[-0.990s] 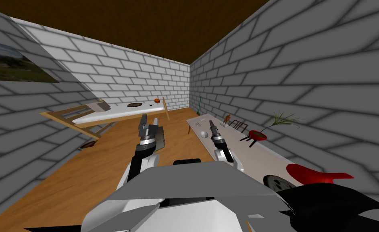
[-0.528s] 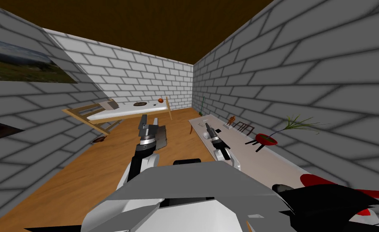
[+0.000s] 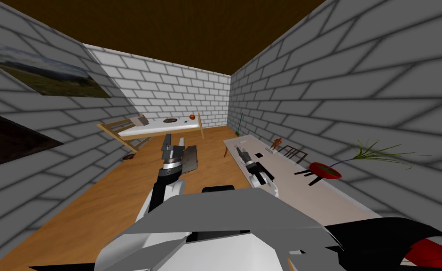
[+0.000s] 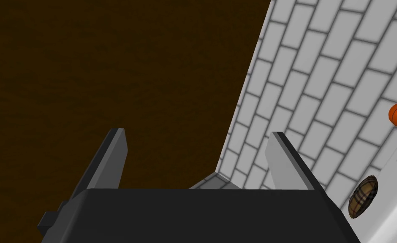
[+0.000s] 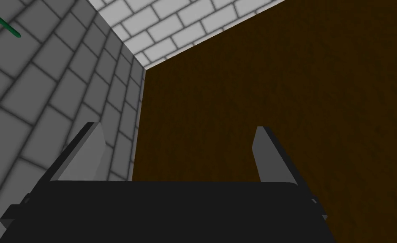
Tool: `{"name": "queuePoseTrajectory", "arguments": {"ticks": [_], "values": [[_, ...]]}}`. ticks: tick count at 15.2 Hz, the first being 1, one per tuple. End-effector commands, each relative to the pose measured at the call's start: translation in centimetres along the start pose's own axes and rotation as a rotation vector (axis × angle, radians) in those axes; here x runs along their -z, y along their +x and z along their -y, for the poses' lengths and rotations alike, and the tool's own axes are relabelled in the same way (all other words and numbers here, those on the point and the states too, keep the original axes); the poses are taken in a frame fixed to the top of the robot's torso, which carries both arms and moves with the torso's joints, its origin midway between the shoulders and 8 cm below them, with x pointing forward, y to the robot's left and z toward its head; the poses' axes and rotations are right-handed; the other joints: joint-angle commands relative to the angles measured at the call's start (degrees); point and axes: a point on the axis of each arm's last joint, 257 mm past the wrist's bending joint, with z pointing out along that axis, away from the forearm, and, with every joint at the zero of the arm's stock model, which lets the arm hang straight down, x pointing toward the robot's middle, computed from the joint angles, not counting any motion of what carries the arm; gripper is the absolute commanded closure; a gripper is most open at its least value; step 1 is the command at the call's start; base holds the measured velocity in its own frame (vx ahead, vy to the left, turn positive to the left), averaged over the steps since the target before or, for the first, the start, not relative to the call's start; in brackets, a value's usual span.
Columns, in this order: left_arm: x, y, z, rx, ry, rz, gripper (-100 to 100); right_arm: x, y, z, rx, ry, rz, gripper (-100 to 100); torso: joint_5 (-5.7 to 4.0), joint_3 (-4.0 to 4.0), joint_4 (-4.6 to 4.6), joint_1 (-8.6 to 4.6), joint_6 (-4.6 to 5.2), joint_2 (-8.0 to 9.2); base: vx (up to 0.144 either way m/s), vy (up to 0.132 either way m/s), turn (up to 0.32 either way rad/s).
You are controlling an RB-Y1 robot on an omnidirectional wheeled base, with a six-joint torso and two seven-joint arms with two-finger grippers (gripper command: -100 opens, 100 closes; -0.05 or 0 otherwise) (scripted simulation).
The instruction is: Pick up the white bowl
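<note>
Open wooden floor (image 3: 98, 202) ahead on the left, running to a bed (image 3: 168, 128) at the far wall – long white desk (image 3: 288, 175) hugging the right wall, near edge just beside the right arm. Left hand (image 4: 197, 131) up over the floor, fingers wide apart, holding nothing. Right hand (image 5: 177, 126) above the desk's near edge – also wide, empty. White bowl hidden, cannot be placed on the desk

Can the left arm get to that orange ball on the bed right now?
Probably not. The left gripper, open, hangs close in over the wooden floor, while the orange ball lies on the bed by the far wall. Nothing blocks the way, but it looks too far.
</note>
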Motion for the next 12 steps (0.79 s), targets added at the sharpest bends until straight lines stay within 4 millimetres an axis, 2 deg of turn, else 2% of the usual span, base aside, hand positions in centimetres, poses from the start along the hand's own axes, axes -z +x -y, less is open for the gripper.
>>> {"name": "queuePoseTrajectory", "arguments": {"ticks": [1,3,4,8,9,12], "values": [[0.0,0.0,0.0,0.0,0.0,0.0,0,0.0,1.7,0.9,0.092,-0.001,-0.055,-100,0.0,0.0,0.0,0.0,0.0,0.0,0.01,0.021,0.212],[0.0,0.0,0.0,0.0,0.0,0.0,0,0.5,2.7,2.1,0.097,0.023,-0.077,-100,0.0,0.0,0.0,0.02,-0.01,-0.01,0.01,0.014,0.113],[0.0,0.0,0.0,0.0,0.0,0.0,0,0.6,4.0,3.0,0.171,0.022,-0.12,-100,0.0,0.0,0.0,0.0,0.02,0.01,0.009,0.012,0.147],[0.0,0.0,0.0,0.0,0.0,0.0,0,1.6,6.2,5.4,0.243,0.045,-0.189,-100,0.0,0.01,0.0,-0.02,0.0,0.02,0.005,0.007,0.158],[0.0,0.0,0.0,0.0,0.0,0.0,0,1.7,7.0,6.1,0.318,0.035,-0.226,-100,-0.01,0.02,0.01,-0.04,0.02,0.03,0.0,0.004,0.169],[0.0,0.0,0.0,0.0,0.0,0.0,0,2.4,7.8,7.1,0.316,0.056,-0.248,-100,-0.01,0.03,0.01,-0.06,0.02,0.06,0.0,-0.001,0.085]]}}
